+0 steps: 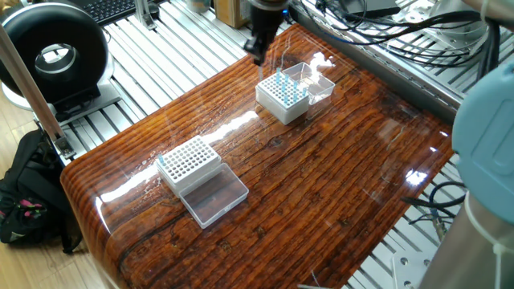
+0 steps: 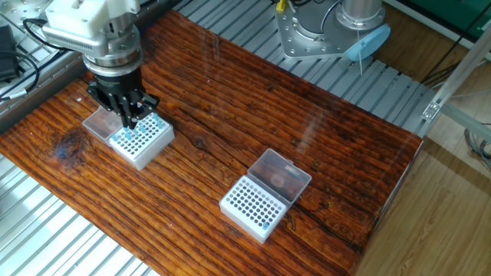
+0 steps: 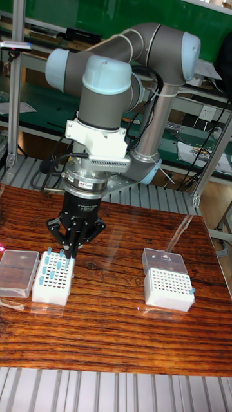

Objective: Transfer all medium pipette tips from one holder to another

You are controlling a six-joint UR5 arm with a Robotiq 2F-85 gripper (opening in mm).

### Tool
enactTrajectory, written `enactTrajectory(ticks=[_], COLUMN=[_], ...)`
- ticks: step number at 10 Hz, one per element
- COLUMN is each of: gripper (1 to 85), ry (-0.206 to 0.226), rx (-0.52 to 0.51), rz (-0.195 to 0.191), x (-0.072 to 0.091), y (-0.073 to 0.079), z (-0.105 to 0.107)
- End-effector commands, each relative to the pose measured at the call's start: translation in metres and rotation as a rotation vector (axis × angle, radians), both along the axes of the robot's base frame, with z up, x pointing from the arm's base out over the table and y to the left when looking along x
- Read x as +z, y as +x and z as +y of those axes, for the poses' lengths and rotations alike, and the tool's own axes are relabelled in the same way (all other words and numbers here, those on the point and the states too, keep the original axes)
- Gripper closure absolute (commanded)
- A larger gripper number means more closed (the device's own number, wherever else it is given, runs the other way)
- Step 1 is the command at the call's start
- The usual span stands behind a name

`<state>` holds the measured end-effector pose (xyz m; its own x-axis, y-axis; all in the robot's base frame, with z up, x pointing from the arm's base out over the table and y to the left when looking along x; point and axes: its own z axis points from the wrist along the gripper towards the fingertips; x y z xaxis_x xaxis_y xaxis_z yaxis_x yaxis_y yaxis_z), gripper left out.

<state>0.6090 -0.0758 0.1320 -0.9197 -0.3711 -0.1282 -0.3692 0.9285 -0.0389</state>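
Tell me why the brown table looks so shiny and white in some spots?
In one fixed view, lamps overhead glare white off the glossy table, brightest beside the far holder. In the other fixed view only faint pale streaks show. In the tall fixed view the wood mirrors a slanted pale post.

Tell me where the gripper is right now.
In the tall fixed view, the gripper hangs over the back edge of the left-hand tip holder, beside its open clear lid, far from the other holder.
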Motion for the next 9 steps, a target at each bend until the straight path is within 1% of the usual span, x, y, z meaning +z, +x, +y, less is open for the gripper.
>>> enactTrajectory(ticks=[1,2,4,7,9], gripper=[84.7,84.7,84.7,84.7,84.7], ry=[0.015,0.014,0.005,0.012,0.011], rx=[-0.015,-0.019,-0.021,-0.024,-0.025], rz=[0.003,0.000,-0.005,-0.002,-0.002], x=[-0.0068,-0.0101,-0.0112,-0.0131,-0.0138], y=[-0.0018,-0.0023,-0.0026,-0.0067,-0.0068], z=[0.0030,0.0048,0.0033,0.0045,0.0046])
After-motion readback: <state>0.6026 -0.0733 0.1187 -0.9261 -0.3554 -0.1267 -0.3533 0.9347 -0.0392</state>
